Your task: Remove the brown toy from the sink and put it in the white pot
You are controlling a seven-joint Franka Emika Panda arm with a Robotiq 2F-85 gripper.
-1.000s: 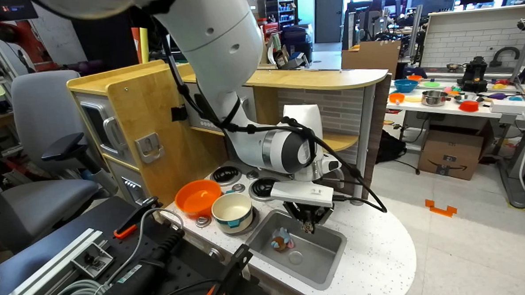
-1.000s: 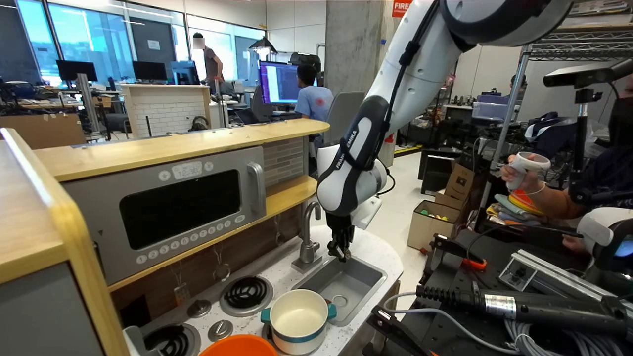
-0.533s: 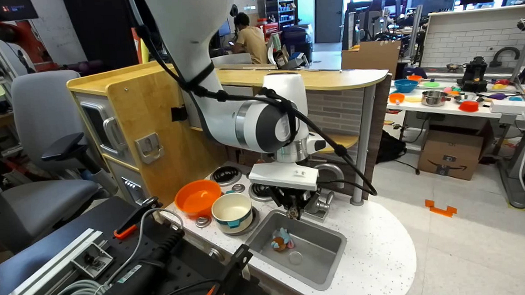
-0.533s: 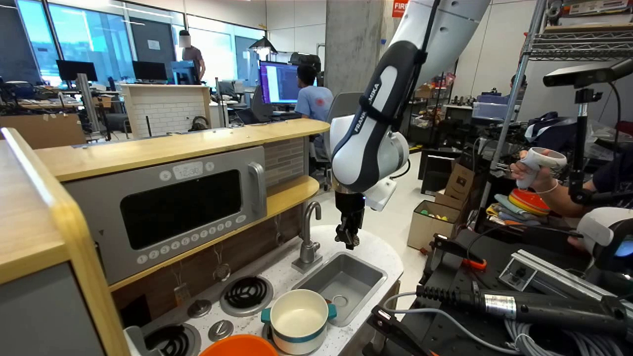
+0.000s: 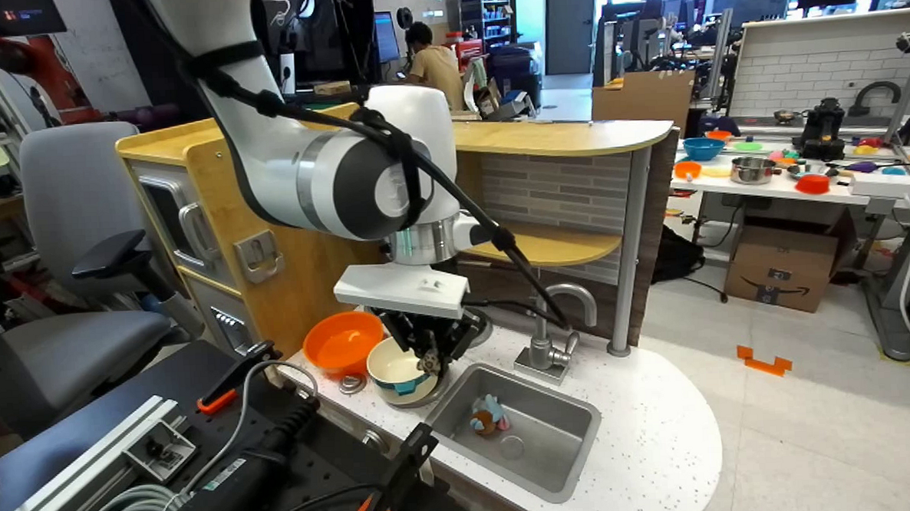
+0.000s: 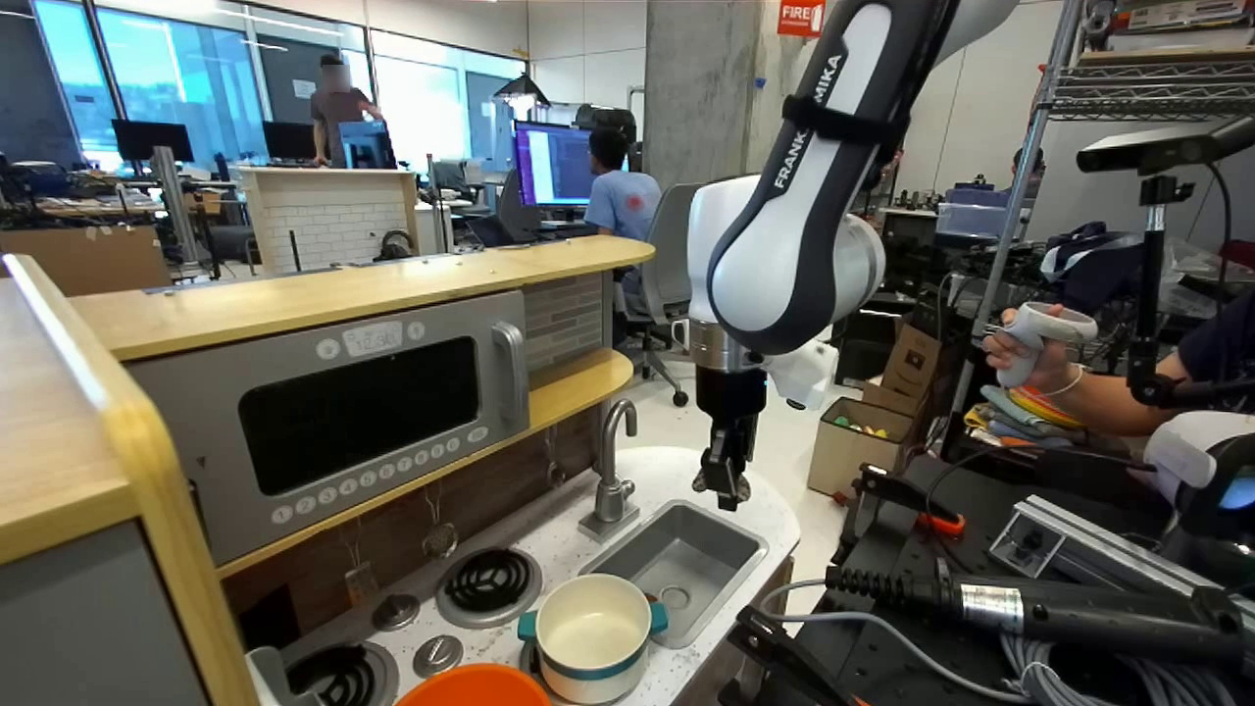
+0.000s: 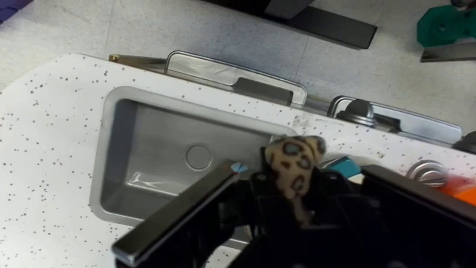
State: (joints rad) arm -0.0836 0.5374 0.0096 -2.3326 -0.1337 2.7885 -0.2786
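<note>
The brown toy [image 7: 292, 160], tan with dark spots, is pinched between the fingertips of my gripper [image 7: 293, 178]. In both exterior views the gripper [image 5: 431, 362] [image 6: 727, 485] holds it in the air, its fingers pointing down. In the wrist view it overlaps the corner of the sink [image 7: 163, 126] near the pot. The white pot [image 5: 389, 363], cream with teal handles and band, stands on a burner beside the sink [image 5: 548, 443]. The gripper partly covers its right side in this exterior view. The whole pot rim [image 6: 593, 662] shows in an exterior view.
A blue and brown toy [image 5: 484, 422] lies in the sink. The curved grey faucet [image 5: 576, 295] stands behind the sink. An orange bowl [image 5: 342, 343] sits beside the pot. A wooden shelf [image 5: 554, 243] and microwave [image 6: 358, 412] stand behind the counter.
My gripper has moved from above the sink towards the pot, carrying the brown toy. The pot and the toy in the sink have not moved.
</note>
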